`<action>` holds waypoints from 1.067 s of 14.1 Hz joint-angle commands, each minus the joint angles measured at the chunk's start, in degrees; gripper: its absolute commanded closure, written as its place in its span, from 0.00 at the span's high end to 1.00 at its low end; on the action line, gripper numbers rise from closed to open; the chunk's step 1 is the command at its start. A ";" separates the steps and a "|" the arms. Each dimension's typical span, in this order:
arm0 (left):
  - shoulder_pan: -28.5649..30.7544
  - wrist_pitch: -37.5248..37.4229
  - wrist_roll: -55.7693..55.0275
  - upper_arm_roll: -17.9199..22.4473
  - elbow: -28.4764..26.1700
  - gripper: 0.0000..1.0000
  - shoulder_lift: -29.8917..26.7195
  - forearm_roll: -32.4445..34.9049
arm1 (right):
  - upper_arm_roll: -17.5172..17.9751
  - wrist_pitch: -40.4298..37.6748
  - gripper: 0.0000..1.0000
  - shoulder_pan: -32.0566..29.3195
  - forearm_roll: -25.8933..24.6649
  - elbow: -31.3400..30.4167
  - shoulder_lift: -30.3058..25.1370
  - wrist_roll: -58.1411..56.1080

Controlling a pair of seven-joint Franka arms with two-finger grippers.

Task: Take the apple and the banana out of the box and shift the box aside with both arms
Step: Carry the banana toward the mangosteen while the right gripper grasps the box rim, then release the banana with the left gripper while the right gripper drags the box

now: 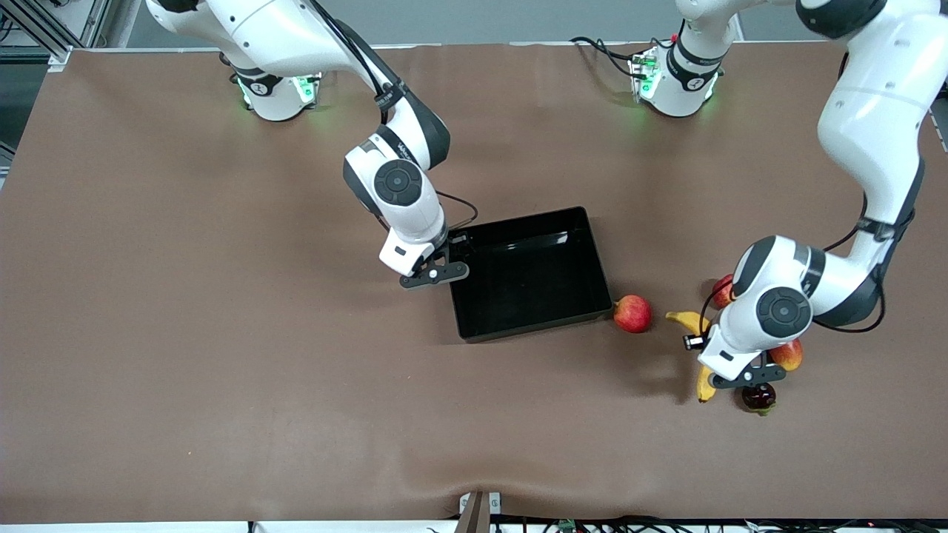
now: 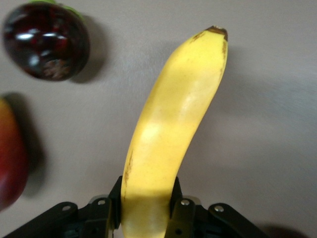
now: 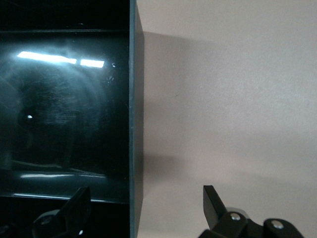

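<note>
Banana (image 2: 171, 129) clamped in left hand (image 2: 148, 213) fingers.

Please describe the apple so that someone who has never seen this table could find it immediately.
Start from the black box in the middle of the table. At its corner nearer the front camera, toward the left arm's end, a small round red apple with yellowish streaks lies right beside the wall. It lies alone, while the other red fruits cluster with the banana under the left gripper.
</note>
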 commanded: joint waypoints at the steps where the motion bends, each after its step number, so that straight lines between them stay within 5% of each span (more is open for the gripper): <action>1: 0.15 4.26 0.70 0.88 1.19 0.37 3.00 1.85 | -0.50 -0.06 1.00 1.79 -2.77 4.33 3.48 -0.09; 2: -0.11 5.41 0.70 1.75 1.37 0.54 3.10 1.85 | -0.50 0.03 1.00 1.53 -2.95 6.00 5.06 -0.09; 3: -0.38 5.51 0.62 2.11 1.54 0.86 3.10 1.51 | -0.50 0.03 1.00 1.44 -2.95 7.32 6.29 -0.09; 4: -0.38 5.51 0.61 2.11 1.63 1.00 2.75 1.42 | -0.50 0.03 1.00 1.35 -2.78 8.90 7.35 -0.18; 5: -0.29 5.51 0.35 1.94 2.07 1.00 1.88 1.41 | -0.50 0.03 0.94 1.00 -2.78 10.31 8.49 -0.27; 7: 0.49 5.07 0.79 0.45 3.13 1.00 -0.84 1.15 | -0.50 0.38 0.11 1.35 -2.60 12.86 10.60 0.52; 8: 0.76 4.63 0.96 -1.56 3.21 1.00 -2.25 1.15 | -0.50 0.38 0.00 1.61 -2.51 13.04 10.87 0.52; 12: 1.55 0.08 1.23 -4.22 3.13 1.00 -12.60 -0.68 | -0.50 0.38 0.00 1.97 -2.86 12.96 11.05 0.08; 15: 1.73 -10.37 1.41 -5.71 5.66 1.00 -19.73 -7.26 | -0.59 0.29 0.00 2.05 -3.04 12.96 10.79 -0.09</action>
